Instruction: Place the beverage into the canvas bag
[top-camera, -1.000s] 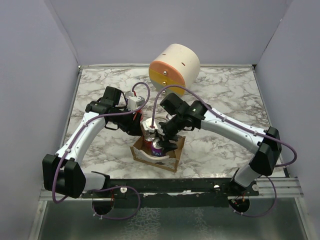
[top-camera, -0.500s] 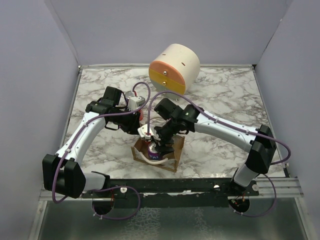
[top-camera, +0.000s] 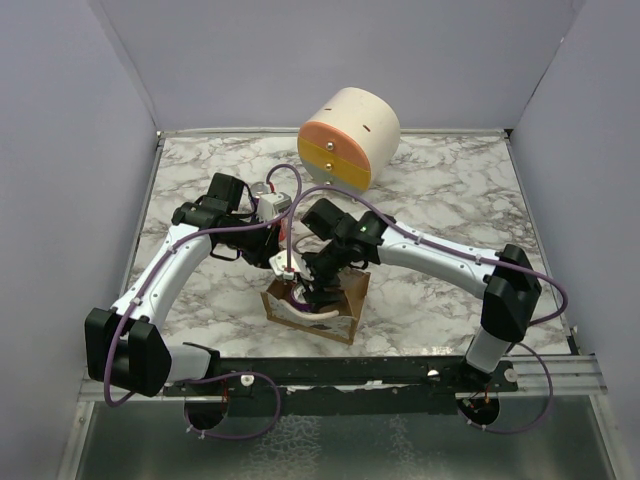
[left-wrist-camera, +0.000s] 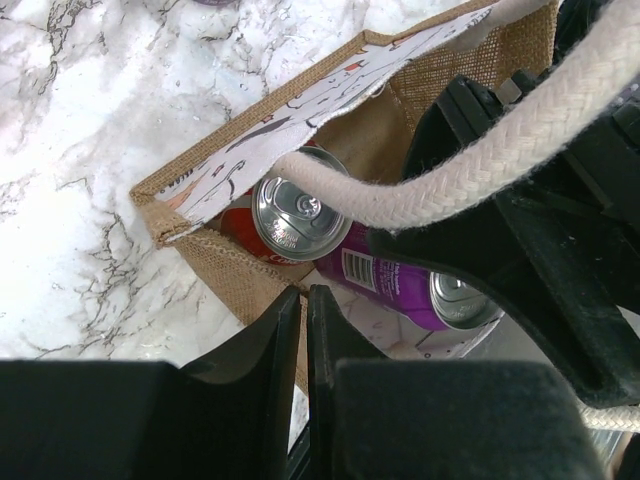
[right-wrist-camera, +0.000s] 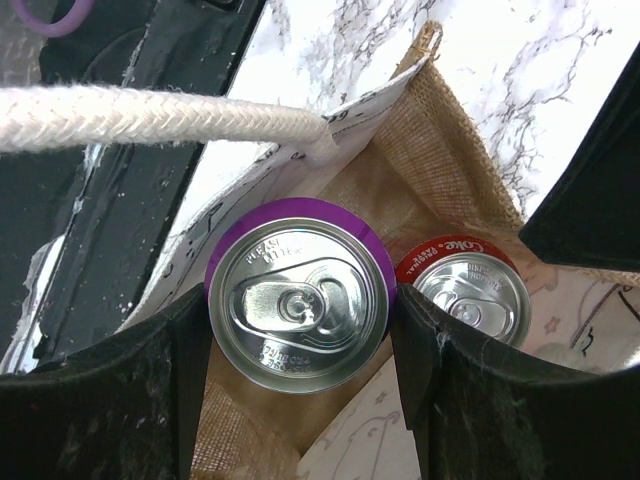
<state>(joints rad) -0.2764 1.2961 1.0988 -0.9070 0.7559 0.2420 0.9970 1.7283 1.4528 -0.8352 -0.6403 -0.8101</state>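
Note:
The canvas bag (top-camera: 345, 312) stands open on the marble near the front middle. My right gripper (right-wrist-camera: 300, 305) is shut on the beverage, a purple can (right-wrist-camera: 297, 300), held upright inside the bag (right-wrist-camera: 440, 160). A red cola can (right-wrist-camera: 470, 290) stands in the bag right beside it. My left gripper (left-wrist-camera: 303, 297) hovers at the bag's back left rim, its jaws shut with only a thin slit and nothing seen between them. From there the purple can (left-wrist-camera: 395, 280) and the red can (left-wrist-camera: 290, 215) show inside. One whitish rope handle (left-wrist-camera: 470, 165) lies across the right gripper.
A round cream, orange and yellow drawer cabinet (top-camera: 348, 135) stands at the back middle. Both arms reach to the bag from either side, with purple cables (top-camera: 290, 185) looping above them. Grey walls close in the table on three sides.
My right gripper has swung left and down, lowering the purple can into the bag. The left gripper's jaws have closed from open to nearly touching.

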